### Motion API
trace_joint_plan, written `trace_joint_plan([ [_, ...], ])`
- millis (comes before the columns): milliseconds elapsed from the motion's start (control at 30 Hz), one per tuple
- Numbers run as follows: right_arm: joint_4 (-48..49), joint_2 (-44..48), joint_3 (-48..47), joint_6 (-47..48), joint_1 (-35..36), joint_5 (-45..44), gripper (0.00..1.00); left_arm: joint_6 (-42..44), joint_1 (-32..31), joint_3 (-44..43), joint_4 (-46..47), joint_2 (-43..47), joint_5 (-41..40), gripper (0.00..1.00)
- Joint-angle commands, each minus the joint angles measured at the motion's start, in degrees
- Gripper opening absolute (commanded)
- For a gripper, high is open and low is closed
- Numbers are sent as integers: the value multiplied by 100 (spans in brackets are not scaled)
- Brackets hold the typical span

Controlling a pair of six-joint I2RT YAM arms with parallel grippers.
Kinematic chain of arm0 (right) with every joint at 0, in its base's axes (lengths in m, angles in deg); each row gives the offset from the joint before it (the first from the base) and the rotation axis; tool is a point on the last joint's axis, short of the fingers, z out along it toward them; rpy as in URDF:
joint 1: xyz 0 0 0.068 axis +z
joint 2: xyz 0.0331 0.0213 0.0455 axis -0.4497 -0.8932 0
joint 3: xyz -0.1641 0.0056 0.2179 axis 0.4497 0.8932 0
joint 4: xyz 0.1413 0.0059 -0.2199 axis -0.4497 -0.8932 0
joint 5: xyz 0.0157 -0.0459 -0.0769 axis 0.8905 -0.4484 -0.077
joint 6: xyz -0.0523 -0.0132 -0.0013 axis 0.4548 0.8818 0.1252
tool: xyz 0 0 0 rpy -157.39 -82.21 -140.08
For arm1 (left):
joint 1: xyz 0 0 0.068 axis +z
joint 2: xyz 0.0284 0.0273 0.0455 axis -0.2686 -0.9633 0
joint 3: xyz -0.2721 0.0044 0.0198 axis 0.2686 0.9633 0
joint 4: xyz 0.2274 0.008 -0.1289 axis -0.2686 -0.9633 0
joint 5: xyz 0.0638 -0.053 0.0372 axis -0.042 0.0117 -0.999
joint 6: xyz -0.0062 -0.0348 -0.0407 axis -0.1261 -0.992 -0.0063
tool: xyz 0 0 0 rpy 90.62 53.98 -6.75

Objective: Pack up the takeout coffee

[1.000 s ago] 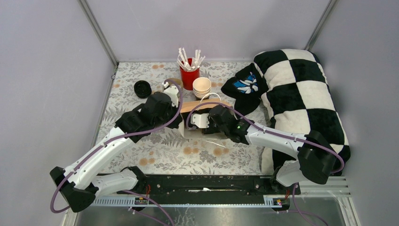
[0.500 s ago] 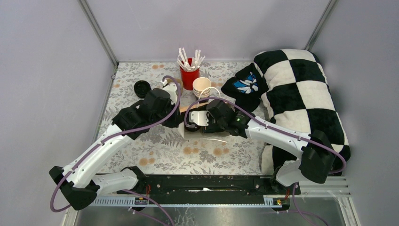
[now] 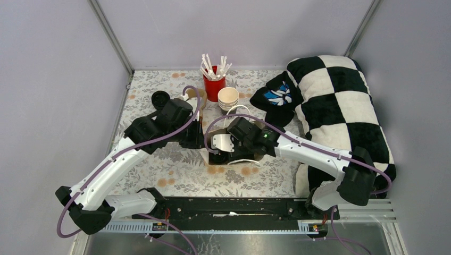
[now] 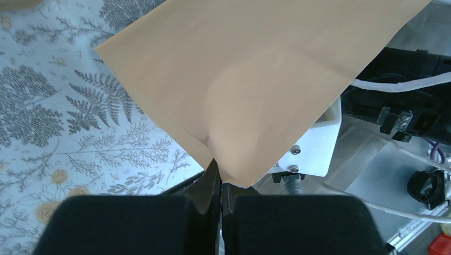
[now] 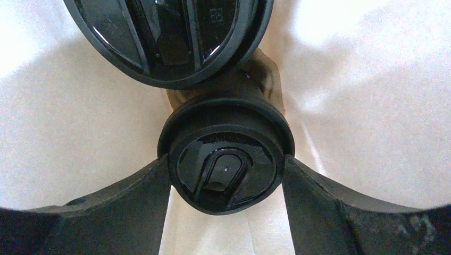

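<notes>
In the right wrist view my right gripper is shut on a takeout cup with a black lid, one finger on each side, inside the pale walls of a brown paper bag. A second black-lidded cup stands just beyond it in the bag. In the left wrist view my left gripper is shut on the bag's edge. In the top view the left gripper and right gripper meet at mid-table, and the arms hide most of the bag and the cups.
A red cup of white sticks and a stack of lidless cream cups stand at the back. A black round lid-like thing lies at the back left. A checkered pillow and a dark cloth fill the right side.
My right gripper has moved nearer with the cup. The left gripper shifted slightly nearer. The brown bag still shows between the arms, its open mouth now turned to the top camera.
</notes>
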Motion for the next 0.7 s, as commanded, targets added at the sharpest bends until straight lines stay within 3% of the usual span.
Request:
trace_joint_plan([
  [0, -436, -328, -208, -300, 81, 479, 27, -269, 21, -370, -150, -96, 238, 0],
  [367, -152, -1080, -102, 173, 65, 616, 26, -311, 669, -657, -504, -369, -191, 1],
  [667, -209, -1563, -4, 347, -23, 1039, 27, -236, 723, -801, -472, -567, -592, 4],
])
